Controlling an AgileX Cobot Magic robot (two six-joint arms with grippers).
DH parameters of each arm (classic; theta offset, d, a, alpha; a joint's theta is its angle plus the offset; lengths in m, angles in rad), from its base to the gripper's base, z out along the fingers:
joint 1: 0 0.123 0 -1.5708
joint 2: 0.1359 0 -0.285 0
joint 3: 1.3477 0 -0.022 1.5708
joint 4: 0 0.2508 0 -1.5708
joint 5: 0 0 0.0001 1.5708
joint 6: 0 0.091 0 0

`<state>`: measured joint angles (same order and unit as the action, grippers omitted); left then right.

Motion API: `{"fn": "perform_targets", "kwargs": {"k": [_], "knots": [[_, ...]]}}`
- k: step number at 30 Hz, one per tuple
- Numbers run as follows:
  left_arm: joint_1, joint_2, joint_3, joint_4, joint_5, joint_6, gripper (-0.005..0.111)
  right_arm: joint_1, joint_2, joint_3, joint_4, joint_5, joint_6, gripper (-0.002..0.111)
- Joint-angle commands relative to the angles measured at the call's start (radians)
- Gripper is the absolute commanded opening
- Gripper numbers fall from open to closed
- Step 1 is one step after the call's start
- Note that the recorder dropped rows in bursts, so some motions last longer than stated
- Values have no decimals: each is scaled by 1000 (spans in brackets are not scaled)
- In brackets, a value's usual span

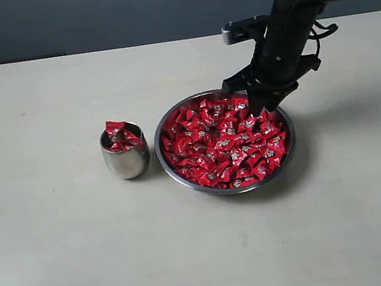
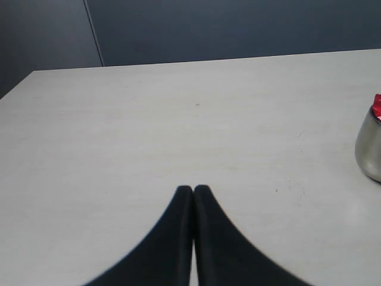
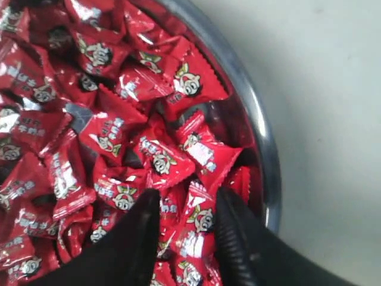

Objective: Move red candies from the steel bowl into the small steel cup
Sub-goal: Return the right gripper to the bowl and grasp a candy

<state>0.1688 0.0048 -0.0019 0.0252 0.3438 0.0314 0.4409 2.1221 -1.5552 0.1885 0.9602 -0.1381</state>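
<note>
Counter carries the steel bowl; its rim runs just beside your right claw. That claw stands part open, tips still above the red candies, nothing between them. The small steel cup, candy-topped, sits across the bowl. Your left claw is closed, empty.

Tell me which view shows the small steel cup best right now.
The exterior view: the whole small steel cup shows, red candies heaped inside, beside the steel bowl. The left wrist view catches only a slice of it; the right wrist view misses it.
</note>
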Motion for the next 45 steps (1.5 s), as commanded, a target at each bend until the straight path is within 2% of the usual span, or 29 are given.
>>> {"fn": "perform_targets", "kwargs": {"k": [1,13,20,45], "knots": [[2,-5,2,2,-10,-2,0,-4,8,4,-8,36,38,31],[2,-5,2,2,-10,-2,0,8,17,4,-35,109,63,31],[2,-5,2,2,-10,-2,0,49,53,4,-74,107,63,31],[2,-5,2,2,-10,-2,0,51,105,4,-113,111,66,31]]}}
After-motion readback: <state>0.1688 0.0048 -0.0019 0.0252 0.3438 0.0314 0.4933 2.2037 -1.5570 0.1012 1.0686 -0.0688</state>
